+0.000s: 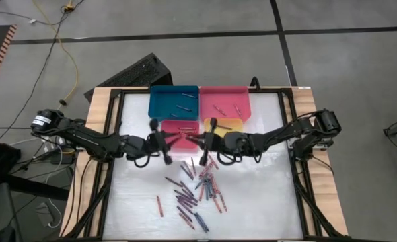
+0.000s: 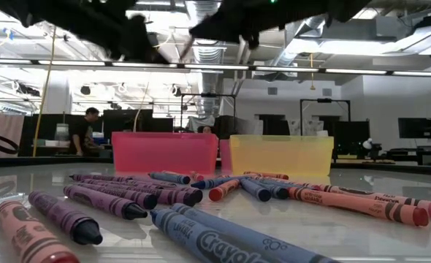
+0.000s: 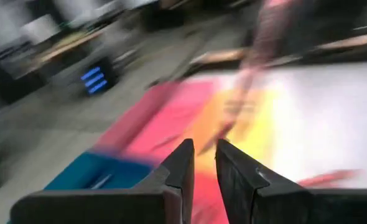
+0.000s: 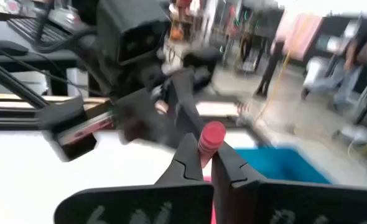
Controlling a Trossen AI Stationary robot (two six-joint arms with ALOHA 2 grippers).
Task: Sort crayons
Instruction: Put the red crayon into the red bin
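The 2 tools meet above the red tray (image 1: 180, 128) and yellow tray (image 1: 229, 126) at the counter's (image 1: 266, 202) far side. The right tool (image 4: 206, 163) is clamped on a red crayon (image 4: 211, 137), likely for handover; the left tool (image 3: 204, 163) shows a narrow empty gap. Loose crayons (image 1: 197, 191) lie mid-counter, unsorted

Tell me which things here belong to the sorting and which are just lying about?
Part of the job:
- loose crayons
- red crayon pinched in the right claw
- left claw
- blue tray, pink tray, red tray, yellow tray

Just lying about:
- keyboard
- yellow cable
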